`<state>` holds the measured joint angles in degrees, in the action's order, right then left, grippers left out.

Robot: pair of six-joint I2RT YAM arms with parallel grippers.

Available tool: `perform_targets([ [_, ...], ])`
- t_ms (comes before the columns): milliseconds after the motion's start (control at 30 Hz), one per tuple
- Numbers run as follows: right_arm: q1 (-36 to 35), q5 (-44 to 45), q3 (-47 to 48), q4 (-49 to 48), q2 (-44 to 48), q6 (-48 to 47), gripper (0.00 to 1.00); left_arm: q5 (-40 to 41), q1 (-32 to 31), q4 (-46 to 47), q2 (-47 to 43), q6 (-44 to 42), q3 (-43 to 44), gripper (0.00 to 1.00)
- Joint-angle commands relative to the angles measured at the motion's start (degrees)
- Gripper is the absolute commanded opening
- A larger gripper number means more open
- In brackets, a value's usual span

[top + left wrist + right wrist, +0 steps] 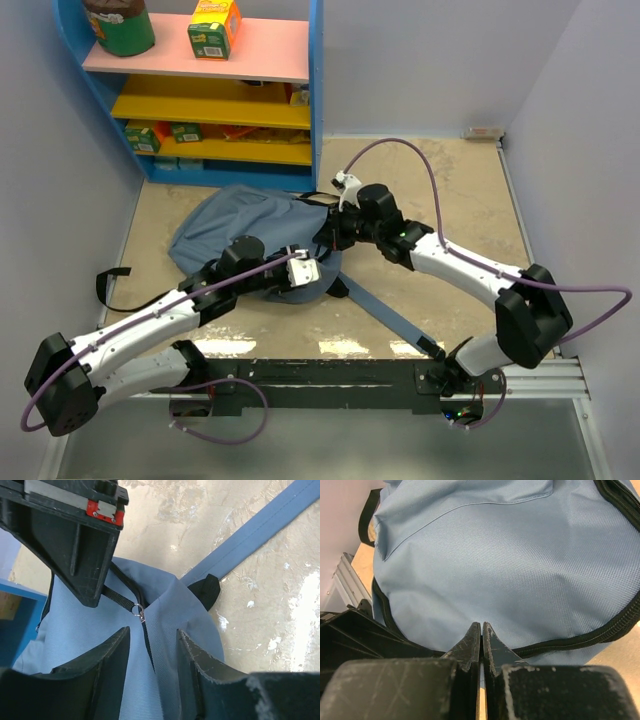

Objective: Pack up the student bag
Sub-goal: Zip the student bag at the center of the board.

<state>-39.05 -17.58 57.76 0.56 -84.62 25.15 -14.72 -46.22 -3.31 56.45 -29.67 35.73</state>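
Student bag (235, 225) is lying flat on the counter (450, 190) at the centre left of the top view, just below the colourful shelf (316, 100), with one shoulder strap (260, 530) trailing toward the lower right. Both arms are meeting over its right edge. The right gripper (481, 630) is sitting with its jaws pressed together at the black zipper line, apparently pinching the black pull strap (120, 597) that leads to the metal ring (139, 611). The left gripper (152, 640) is hovering spread, its fingers straddling the fabric seam just below that ring. Judging by this, the opening step is underway and nothing is being loaded yet. Next, the left gripper is probably needing to clamp the fabric and brace it while the right draws the zipper along.
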Motion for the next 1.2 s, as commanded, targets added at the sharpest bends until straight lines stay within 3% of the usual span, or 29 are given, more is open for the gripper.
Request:
perform_targets([
  [0,-0.5,-0.7,0.0,-2.9,3.2,0.7,0.0,-1.0,-0.3,1.2,-1.0,-1.1,-2.1,0.48],
  [67,-0.6,-0.7,0.1,-2.9,3.7,0.7,0.0,-0.9,-0.3,0.5,-0.7,-1.6,-3.4,0.49],
  [200,-0.8,-0.9,-0.5,-3.4,4.6,0.8,0.0,3.6,-0.4,2.2,-0.2,-2.1,-8.1,0.36],
  [433,-0.9,-0.4,-1.4,-3.2,4.5,1.0,0.0,2.2,-0.4,8.6,0.4,-0.6,-5.4,0.13],
  [567,-0.9,0.4,-1.1,-2.6,3.2,0.3,0.0,-3.1,-0.6,5.1,0.1,-0.7,-3.1,0.12],
  [767,-0.9,0.5,0.2,-3.2,0.6,-0.4,0.0,-9.2,-1.2,0.6,-0.8,-1.6,-3.0,0.23],
  [967,0.0,5.2,1.4,-1.4,-0.1,-2.0,0.0,-13.4,-2.5,-4.3,-2.0,-6.8,-3.0,0.02],
  [1167,2.1,7.9,4.6,-0.7,-1.4,-3.6,0.0,-15.7,-3.1,-10.1,-3.9,-10.6,-2.7,0.0],
])
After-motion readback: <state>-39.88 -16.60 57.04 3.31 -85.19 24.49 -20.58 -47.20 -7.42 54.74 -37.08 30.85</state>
